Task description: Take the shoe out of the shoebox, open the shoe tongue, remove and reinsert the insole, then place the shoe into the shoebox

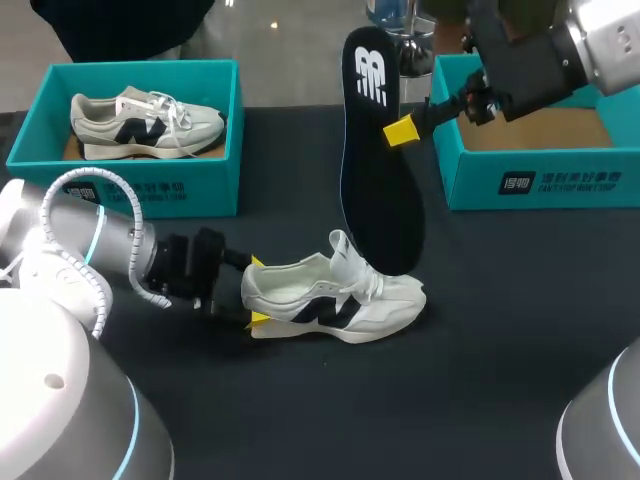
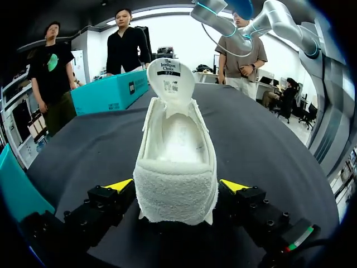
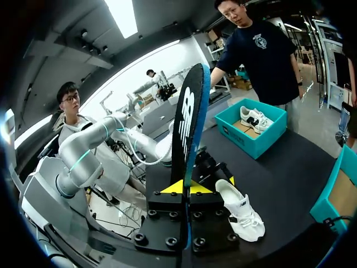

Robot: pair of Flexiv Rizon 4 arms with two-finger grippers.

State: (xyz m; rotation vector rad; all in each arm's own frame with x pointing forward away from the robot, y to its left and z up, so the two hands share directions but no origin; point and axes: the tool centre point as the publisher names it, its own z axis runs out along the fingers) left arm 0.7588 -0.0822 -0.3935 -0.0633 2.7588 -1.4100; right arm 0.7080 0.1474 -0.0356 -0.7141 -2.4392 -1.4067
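White shoe (image 1: 335, 295) sits heel-clamped in the left hand (image 1: 258, 291) while the right hand (image 1: 398, 131) pinches the black insole (image 1: 378, 190).

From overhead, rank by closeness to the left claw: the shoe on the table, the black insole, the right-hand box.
1. Shoe, heel between the left gripper's fingers.
2. Insole, upright past the toe.
3. Right shoebox, far right.

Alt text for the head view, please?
The right gripper holds a black insole upright just behind the white shoe, whose heel the left gripper grips on the dark table. Two teal shoeboxes stand at the back; the left one holds another shoe.
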